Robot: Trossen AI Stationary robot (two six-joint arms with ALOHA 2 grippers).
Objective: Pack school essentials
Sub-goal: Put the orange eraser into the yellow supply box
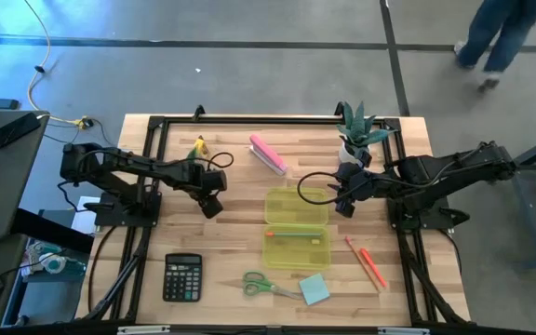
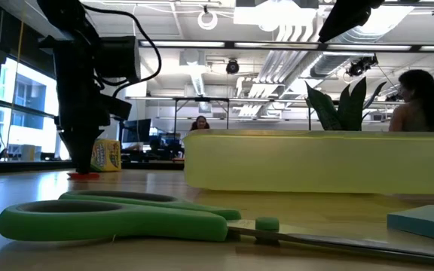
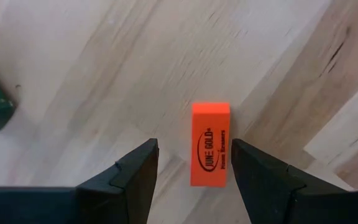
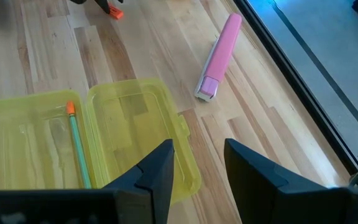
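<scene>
Orange eraser (image 3: 210, 144), dark print, flat between spread left gripper (image 3: 194, 163) fingers.

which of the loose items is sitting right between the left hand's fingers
The orange eraser, lying flat on the wood between the open left hand. The scissors and pens lie farther off.
</scene>
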